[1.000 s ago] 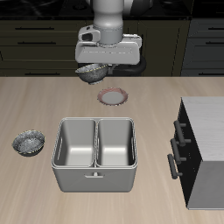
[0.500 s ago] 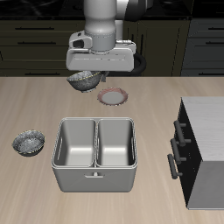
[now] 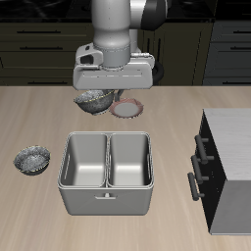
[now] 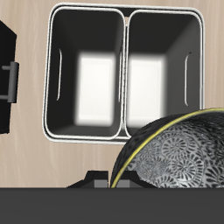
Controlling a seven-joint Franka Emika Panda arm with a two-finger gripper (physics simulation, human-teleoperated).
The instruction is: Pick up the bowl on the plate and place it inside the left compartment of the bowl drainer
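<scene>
Sitting alone at about nine o'clock of the bowl drainer (image 3: 106, 174), a second bowl (image 3: 31, 159) rests on the wooden table (image 3: 39, 118), well apart from the tub and untouched. It looks the same as the carried one: silver-grey, mottled, shiny.

Next across, the bowl (image 3: 96, 99) hangs in the air under the gripper (image 3: 99, 91), clear of the table top and at roughly twelve o'clock of the drainer's nearer well, beyond the tub's back rim. The fingers are clamped on the bowl's rim; the wrist view shows the bowl (image 4: 179, 153) close against the camera, its patterned inside and a yellowish edge filling much of that picture, with the dark gripper body along one border.

Just beside the bowl, at about three o'clock of it, the plate (image 3: 128, 108) lies flat on the table with its pinkish-red rim and pale centre bare. The lifted bowl overlaps the plate's edge in the exterior view, though it is above it and not resting on it.

Below these, the bowl drainer stands with both wells open and holding nothing; the wrist view shows the bowl drainer (image 4: 123, 17) with its two square wells side by side, the divider between them.

At three o'clock of the drainer stands a dark grey cabinet (image 3: 227, 167) with black handles, near but not touching the tub.
</scene>
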